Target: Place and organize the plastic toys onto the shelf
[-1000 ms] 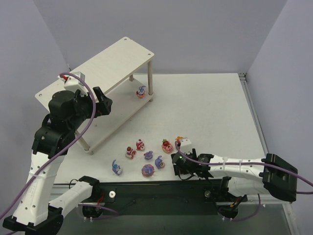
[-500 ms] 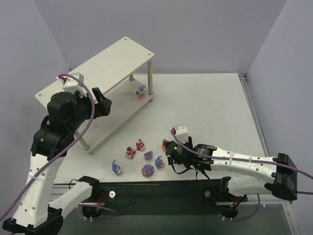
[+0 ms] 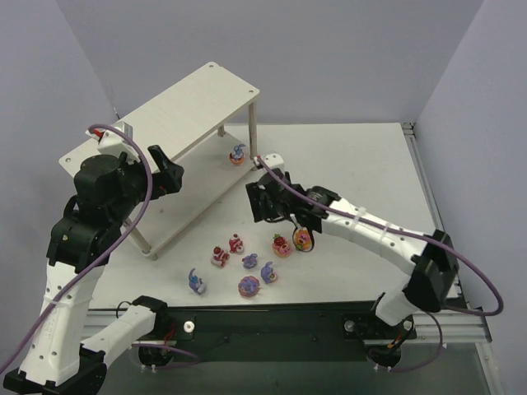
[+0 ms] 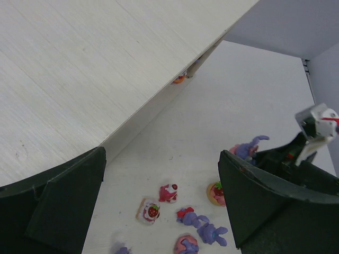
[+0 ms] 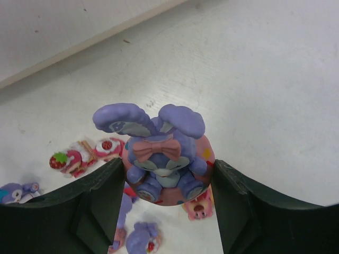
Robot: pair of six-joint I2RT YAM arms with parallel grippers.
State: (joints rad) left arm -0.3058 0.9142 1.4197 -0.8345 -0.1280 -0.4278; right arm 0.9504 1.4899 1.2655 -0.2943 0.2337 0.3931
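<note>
My right gripper is shut on a purple-blue bunny on a pink base, held above the table. In the top view this gripper is beside the shelf's front right leg. The held bunny also shows in the left wrist view. My left gripper is open and empty over the front edge of the shelf's top board. Several toys lie loose on the table: strawberry bears, bunnies and an orange-yellow figure. One bunny stands on the lower board.
The shelf's lower board runs under the left gripper. Grey walls close in the table at the back and both sides. The table's front edge lies just below the loose toys.
My right gripper has swung from the front of the table, over the loose toys, to beside the shelf's front right leg. The left gripper has shifted slightly left.
</note>
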